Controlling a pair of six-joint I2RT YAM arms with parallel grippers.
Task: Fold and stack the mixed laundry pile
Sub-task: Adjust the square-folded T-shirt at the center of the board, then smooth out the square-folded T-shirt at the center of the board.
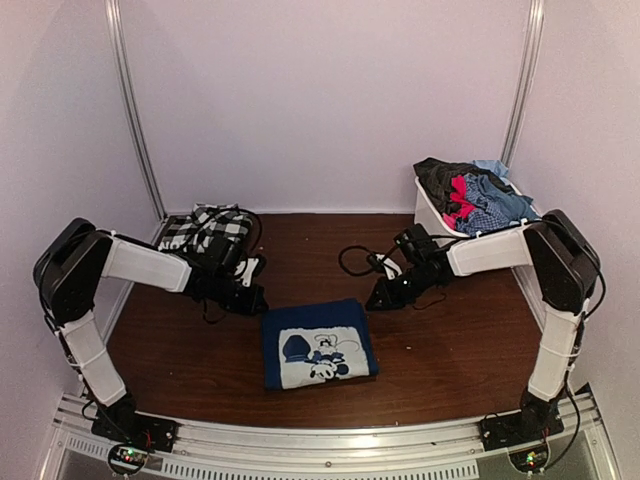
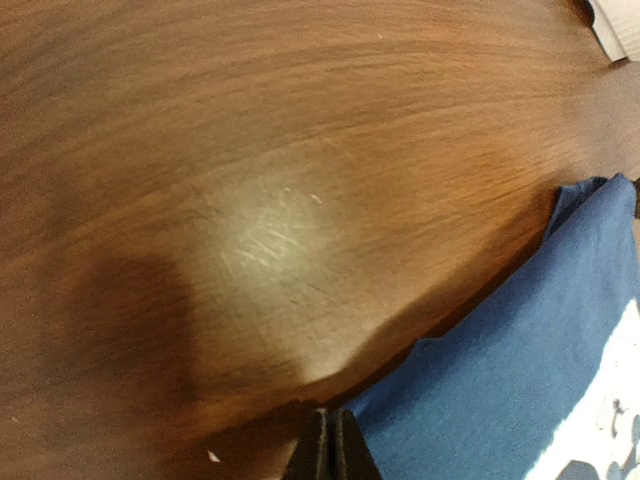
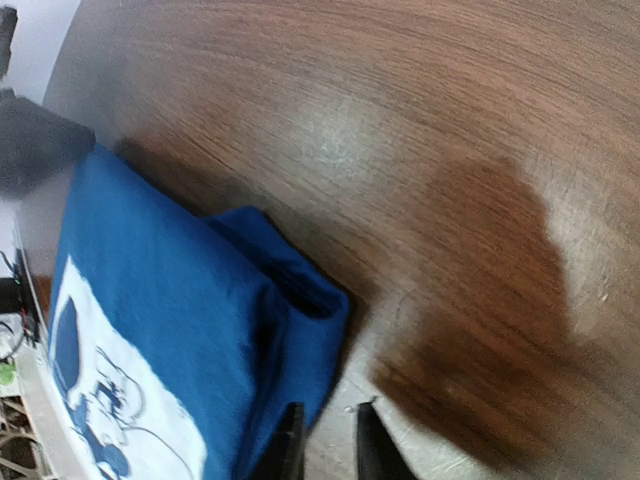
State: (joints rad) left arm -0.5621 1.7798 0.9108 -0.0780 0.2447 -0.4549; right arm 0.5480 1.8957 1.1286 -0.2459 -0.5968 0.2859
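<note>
While I scan the dark wood table point(image 1: 200, 350) and lilac walls point(image 1: 330, 100), left gripper point(image 2: 322, 450) is pinched closed, empty, with the folded navy shirt point(image 1: 318, 342) just right of its fingers. Right gripper point(image 3: 328, 425) is slightly parted, holding nothing, shirt just left. Cartoon print, no writing I can read. Laundry pile point(image 1: 475, 190) fills the bin point(image 1: 432, 215) behind the right fingers.

The folded T-shirt point(image 1: 318, 342) lies at the middle front of the table point(image 1: 450, 350), between the left gripper point(image 1: 258, 298) and right gripper point(image 1: 376, 300), with the checked shirt point(image 1: 205, 230) at the back left and the laundry pile point(image 1: 478, 190) in the bin point(image 1: 432, 212) at the back right
</note>
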